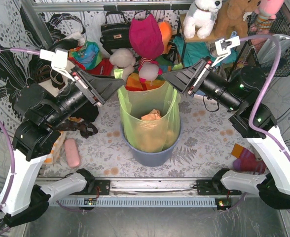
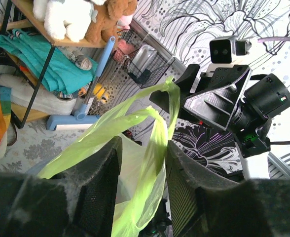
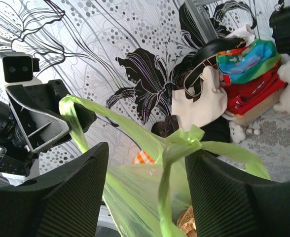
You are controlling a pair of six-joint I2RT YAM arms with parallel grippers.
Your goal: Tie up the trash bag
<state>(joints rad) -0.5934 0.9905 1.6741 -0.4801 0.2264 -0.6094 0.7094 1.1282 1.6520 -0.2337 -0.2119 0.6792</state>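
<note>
Grey cloth (image 1: 204, 133) with a fern pattern as the work surface, with plush toys (image 1: 202, 17) and a black handbag (image 1: 115, 32) crowded along the far side. At the middle, seated in a blue bin (image 1: 152, 157), the trash bag (image 1: 147, 106), mouth open upward, with tan paper (image 1: 151, 116) visible through the film. Two handle strips (image 2: 157, 128) raised above the rim, one toward each arm. On the left gripper (image 2: 141, 148), fingers about half apart, with one green strip passing loose between them, not pinched as far as can be judged. On the right gripper (image 3: 146, 157), fingers parted somewhat wider, with a bunched, knot-like fold (image 3: 184, 139) of film resting near one finger; nothing clamped. Probably very light and very soft to handle: thin film, slippery, easy to stretch or tear under a sharp pull, with no stiffness to keep a shape. Better to take hold on the gathered strips near their ends, thicker there, and not on the single wall of the bag. Better also to pull slowly and evenly from both sides; otherwise could lift the whole bag out of the bin.
</note>
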